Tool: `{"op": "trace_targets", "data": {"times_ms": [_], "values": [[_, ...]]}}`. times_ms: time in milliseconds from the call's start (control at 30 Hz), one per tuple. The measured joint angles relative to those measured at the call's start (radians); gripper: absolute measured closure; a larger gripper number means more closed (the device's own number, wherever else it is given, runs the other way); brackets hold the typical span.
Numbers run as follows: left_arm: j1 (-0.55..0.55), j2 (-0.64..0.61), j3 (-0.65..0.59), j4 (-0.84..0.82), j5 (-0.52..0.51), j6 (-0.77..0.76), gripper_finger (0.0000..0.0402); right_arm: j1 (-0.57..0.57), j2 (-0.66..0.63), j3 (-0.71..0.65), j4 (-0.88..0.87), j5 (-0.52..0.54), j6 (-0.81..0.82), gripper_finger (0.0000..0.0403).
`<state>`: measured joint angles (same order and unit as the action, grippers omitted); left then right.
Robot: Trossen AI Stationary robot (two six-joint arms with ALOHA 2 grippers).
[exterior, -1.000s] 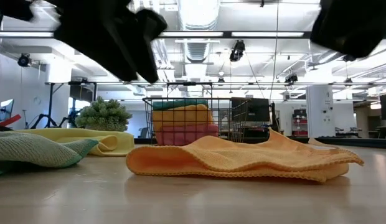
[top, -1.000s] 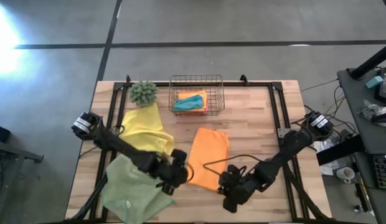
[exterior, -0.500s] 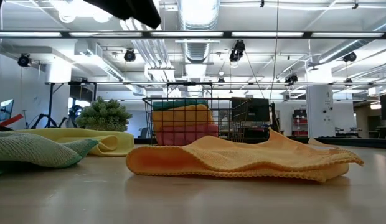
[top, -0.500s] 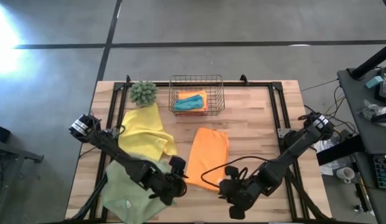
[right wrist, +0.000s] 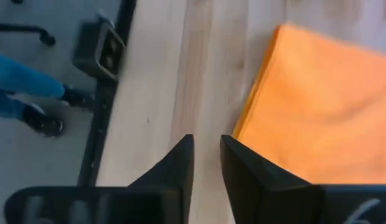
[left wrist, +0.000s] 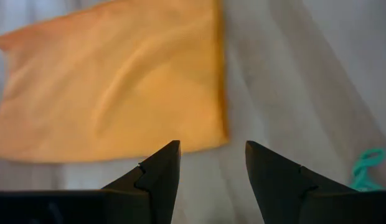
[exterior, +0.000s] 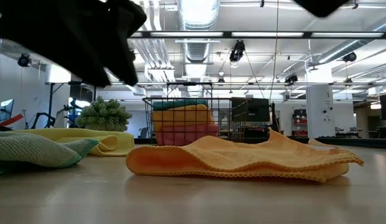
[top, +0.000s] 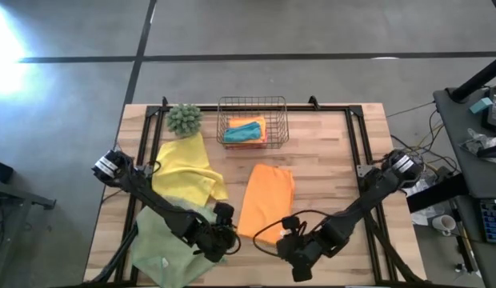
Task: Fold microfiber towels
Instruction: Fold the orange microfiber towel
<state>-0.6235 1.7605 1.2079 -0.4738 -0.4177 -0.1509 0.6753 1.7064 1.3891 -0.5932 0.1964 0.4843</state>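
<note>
The folded orange microfiber towel (top: 267,202) lies flat on the wooden table (top: 328,168), unmoved since half a second ago. The left gripper (top: 229,238) hovers just off its near left corner with fingers spread and empty; that arm has dropped back into the low view's upper left. The right gripper (top: 285,242) has shifted closer to the towel's near edge, its fingers narrowly parted, holding nothing. The yellow towel (top: 186,166) and pale sage green towel (top: 164,240) rest left; other towels (top: 245,130) sit in the black wire basket (top: 252,104).
</note>
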Motion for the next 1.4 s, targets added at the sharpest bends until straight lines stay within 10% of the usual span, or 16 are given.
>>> {"op": "trace_targets", "data": {"times_ms": [500, 1400], "values": [[0.012, 0.138, 0.031, 0.053, -0.015, 0.000, 0.0235, -0.017, 0.213, 0.010, 0.000, 0.010, -0.038, 0.0226], [0.051, 0.227, 0.028, 0.164, 0.054, 0.076, 0.0235, -0.033, 0.258, 0.010, -0.051, 0.089, 0.074, 0.0219]]}}
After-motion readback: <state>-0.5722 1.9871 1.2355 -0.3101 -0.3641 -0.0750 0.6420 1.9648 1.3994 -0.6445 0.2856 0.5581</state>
